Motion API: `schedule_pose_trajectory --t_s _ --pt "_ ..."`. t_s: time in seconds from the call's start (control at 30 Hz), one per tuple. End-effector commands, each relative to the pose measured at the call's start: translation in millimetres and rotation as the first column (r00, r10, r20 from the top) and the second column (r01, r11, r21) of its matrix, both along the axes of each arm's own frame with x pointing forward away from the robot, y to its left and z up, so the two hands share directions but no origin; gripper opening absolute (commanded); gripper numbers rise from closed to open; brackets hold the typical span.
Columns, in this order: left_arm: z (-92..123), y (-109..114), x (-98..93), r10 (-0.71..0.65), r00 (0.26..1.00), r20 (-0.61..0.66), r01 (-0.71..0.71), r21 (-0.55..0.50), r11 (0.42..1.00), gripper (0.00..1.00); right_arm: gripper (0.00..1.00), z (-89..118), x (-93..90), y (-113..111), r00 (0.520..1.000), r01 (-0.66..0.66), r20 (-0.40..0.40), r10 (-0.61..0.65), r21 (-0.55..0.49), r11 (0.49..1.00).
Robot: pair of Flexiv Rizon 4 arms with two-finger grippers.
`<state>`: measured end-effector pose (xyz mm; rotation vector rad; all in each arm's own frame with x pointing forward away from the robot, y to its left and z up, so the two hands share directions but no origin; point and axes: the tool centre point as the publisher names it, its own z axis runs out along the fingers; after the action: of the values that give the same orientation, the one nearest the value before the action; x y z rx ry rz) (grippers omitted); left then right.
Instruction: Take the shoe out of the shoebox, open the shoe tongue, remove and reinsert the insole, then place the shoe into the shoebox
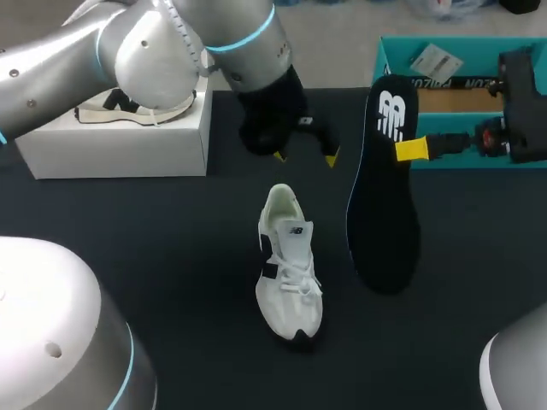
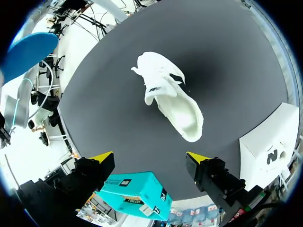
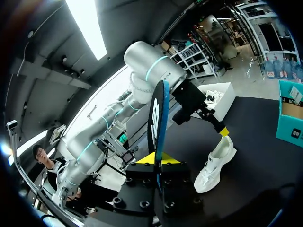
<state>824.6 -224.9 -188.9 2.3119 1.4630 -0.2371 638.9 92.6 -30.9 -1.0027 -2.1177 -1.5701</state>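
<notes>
White lace-up sneaker: upright on black table.
Left gripper: fingers apart, at sneaker's 12 o'clock.
Right gripper: clamped on dark flat insole, at sneaker's 2 o'clock.

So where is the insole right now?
In the head view, the insole hangs in the right gripper, right of the white shoe, near the teal box.

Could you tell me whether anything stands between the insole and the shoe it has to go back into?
Nothing lies on the table between the insole, held in the right gripper, and the shoe. But the left gripper hangs open just above the shoe's heel end and may crowd the way in.
</notes>
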Motion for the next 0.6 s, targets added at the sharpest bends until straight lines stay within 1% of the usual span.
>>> schedule_pose_trajectory --t_s 0.03,0.1,0.23,0.33,0.47,0.53,0.6 --pt "20 19 -8.6 0.098 0.995 0.029 -0.082 -0.348 0.934 1.00 0.00 1 50.2 6 0.997 -0.053 -0.055 0.051 -0.037 0.998" --pt "27 20 -11.3 0.120 0.992 0.040 -0.094 -0.399 0.912 1.00 0.00 2 65.3 5 0.996 -0.044 -0.074 0.042 -0.030 0.999" --pt "36 24 -14.3 0.154 0.987 0.056 -0.111 -0.463 0.879 1.00 0.00 4 87.8 5 0.994 -0.010 -0.113 0.009 -0.003 1.000" --pt "42 28 -10.9 0.182 0.982 0.046 -0.133 -0.519 0.844 1.00 0.00 5 99.2 5 0.987 0.013 -0.161 -0.012 0.004 1.000" --pt "55 33 -6.4 0.188 0.982 0.023 -0.134 -0.617 0.775 1.00 0.00 10 111.6 3 0.979 0.027 -0.205 -0.024 0.012 1.000" --pt "61 35 -5.3 0.187 0.982 0.017 -0.129 -0.662 0.738 1.00 0.00 14 118.2 0 0.977 0.051 -0.210 -0.048 0.010 0.999" --pt "66 36 -3.6 0.166 0.986 0.008 -0.115 -0.689 0.716 1.00 0.00 19 124.2 -4 0.974 0.093 -0.207 -0.088 0.013 0.996"
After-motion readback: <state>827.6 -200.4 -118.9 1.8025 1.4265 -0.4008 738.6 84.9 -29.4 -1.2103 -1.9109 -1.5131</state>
